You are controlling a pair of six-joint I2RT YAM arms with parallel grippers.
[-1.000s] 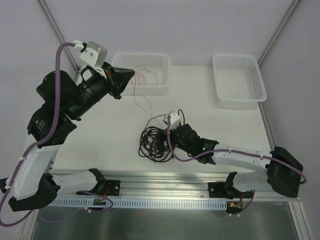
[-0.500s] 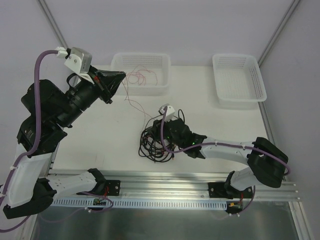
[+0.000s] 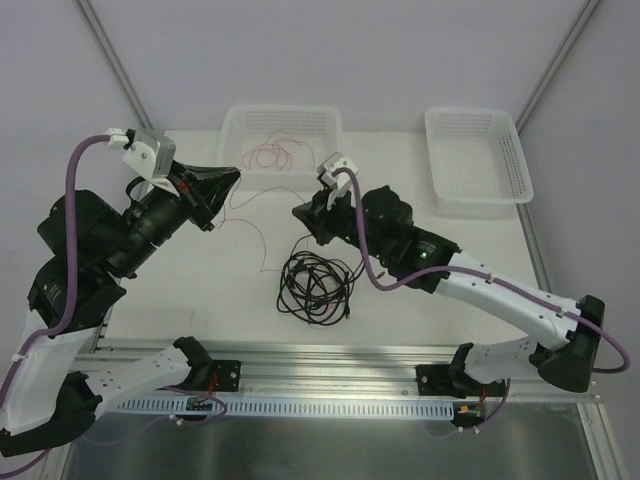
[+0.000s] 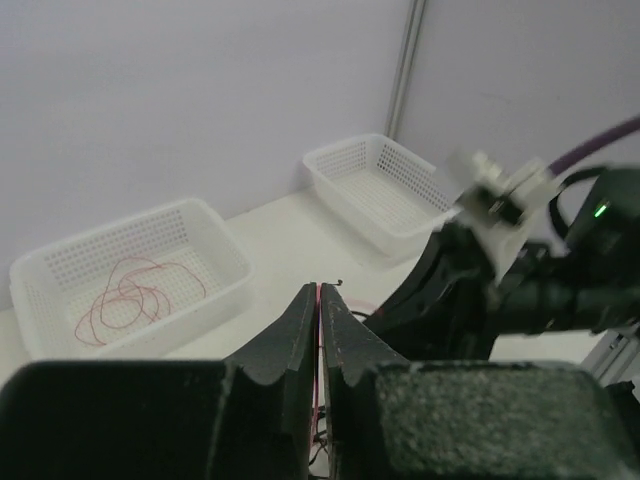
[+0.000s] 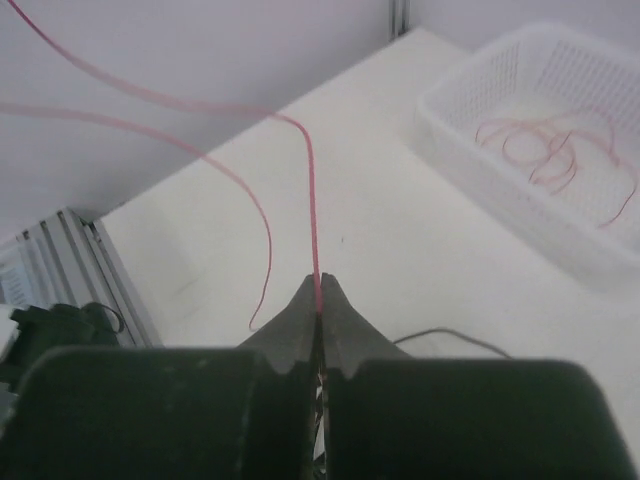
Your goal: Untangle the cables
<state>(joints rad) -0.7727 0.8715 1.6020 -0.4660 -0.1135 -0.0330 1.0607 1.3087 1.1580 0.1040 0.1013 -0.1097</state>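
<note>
The black cables (image 3: 315,283) lie in a loose tangle on the table (image 3: 190,270), on the near side of the left basket (image 3: 281,110) and well apart from it. A fine red wire (image 5: 311,200) rises slack above the table between that tangle and the basket. Your right gripper (image 5: 320,287) is raised off the basket's near right corner, its fingers pressed together on this red wire. Your left gripper (image 4: 320,295) hangs just off the basket's near left corner, its fingers also pinched closed on a thin red strand. Inside the basket rests a red coil (image 3: 272,155), loosely looped.
</note>
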